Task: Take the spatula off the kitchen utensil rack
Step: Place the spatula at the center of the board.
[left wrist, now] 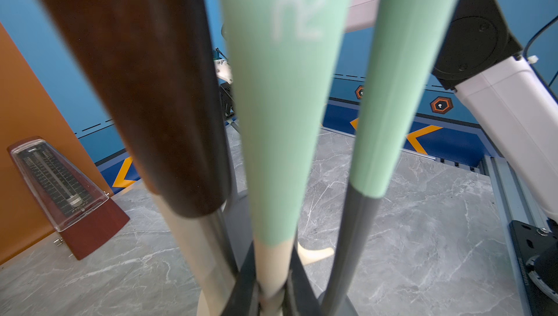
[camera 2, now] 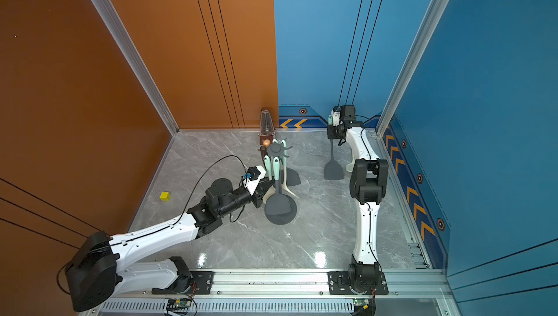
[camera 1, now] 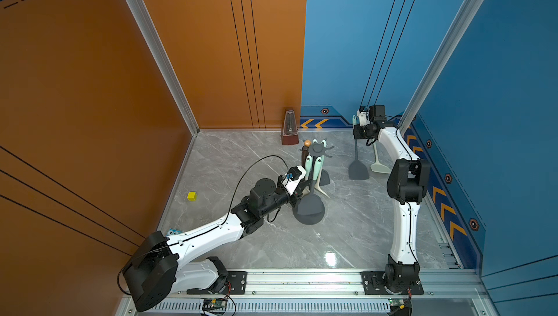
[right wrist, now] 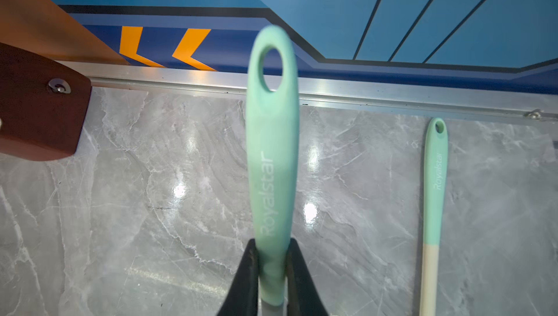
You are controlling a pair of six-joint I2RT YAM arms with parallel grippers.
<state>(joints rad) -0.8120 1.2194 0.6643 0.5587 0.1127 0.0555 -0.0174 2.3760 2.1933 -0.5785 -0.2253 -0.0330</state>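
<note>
The dark grey kitchen utensil rack (camera 1: 320,148) (camera 2: 274,149) stands mid-table on its round base (camera 1: 311,219), with mint-handled and brown-handled utensils hanging from it. My left gripper (camera 1: 302,189) (left wrist: 271,248) is shut on the cream shaft of a mint-handled utensil (left wrist: 283,88) that hangs on the rack. Off the rack, at the back right, my right gripper (camera 1: 355,127) (right wrist: 273,242) is shut on the mint handle (right wrist: 271,163) of a grey spatula (camera 1: 358,170) (camera 2: 333,171). Its blade points down at the table.
A cream spatula (camera 1: 380,165) (right wrist: 434,193) lies on the table beside the held one. A brown metronome (camera 1: 290,129) (left wrist: 60,187) stands by the back wall, left of the rack. A yellow cube (camera 1: 191,196) sits near the left wall.
</note>
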